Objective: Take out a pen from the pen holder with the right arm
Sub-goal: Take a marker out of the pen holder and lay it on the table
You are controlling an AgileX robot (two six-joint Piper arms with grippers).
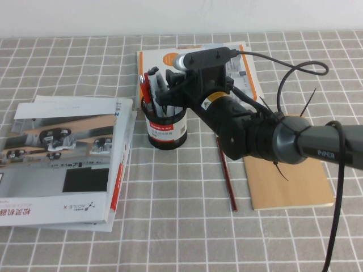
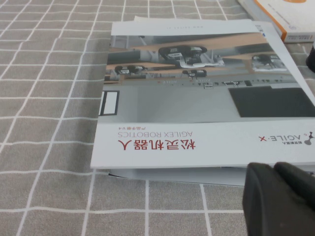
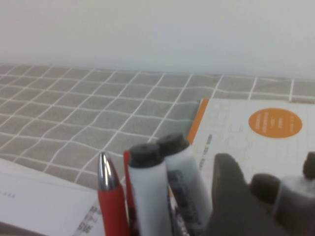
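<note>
1. Nearest of all, well to the left of the pen holder (image 1: 166, 129), the left gripper (image 2: 278, 196) hangs short of the brochure (image 1: 62, 164). I cannot tell whether its claw is spread or pressed together.
2. Near-right of the pen holder, a red pencil (image 1: 226, 173) lies loose on the checked cloth (image 1: 170, 238), just beside a brown notebook (image 1: 286, 181).
3. The pen holder stands upright, its pens (image 3: 147, 196) packed close and all inside it.
4. The right gripper (image 1: 163, 93) is down among the pen tops, directly above the holder. Whether the claw is pinching a pen cannot be told.
5. Likely risks:
   - The crowding could make it catch two pens at once.
   - A slanted pull could lever a pen against the rim and tip the holder.
   - A weak hold could let the pen slip back.
6. Just behind the holder lies a book (image 1: 170, 58), where spilled pens would land.
</note>
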